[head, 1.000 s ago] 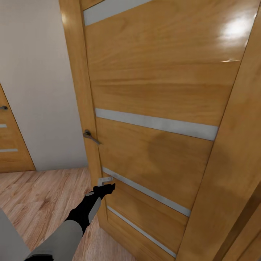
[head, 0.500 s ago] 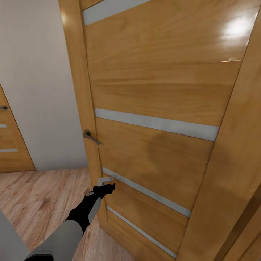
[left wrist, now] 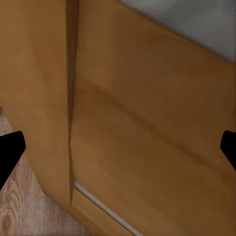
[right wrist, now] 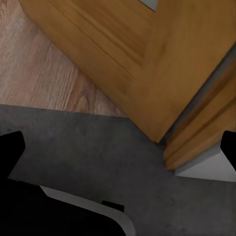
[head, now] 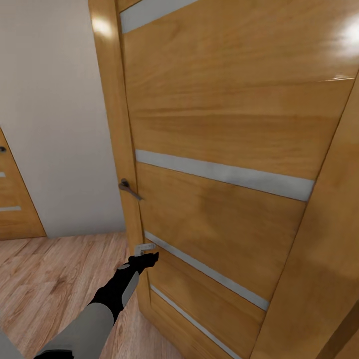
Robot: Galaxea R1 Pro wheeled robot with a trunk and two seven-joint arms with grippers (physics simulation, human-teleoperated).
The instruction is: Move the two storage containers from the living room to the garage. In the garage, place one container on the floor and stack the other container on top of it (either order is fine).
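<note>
The left claw is reaching forward to the free edge of the wooden door, probably for pushing it wider so the base can pass. Its fingers are standing wide apart, holding nothing, and the door panel is lying directly ahead of them. The door handle is sitting above the claw. The right claw is also spread apart and empty, with grey concrete floor below it, at the threshold. I cannot tell where the storage containers are.

Bright, glare on glossy door, soft wrist views
</note>
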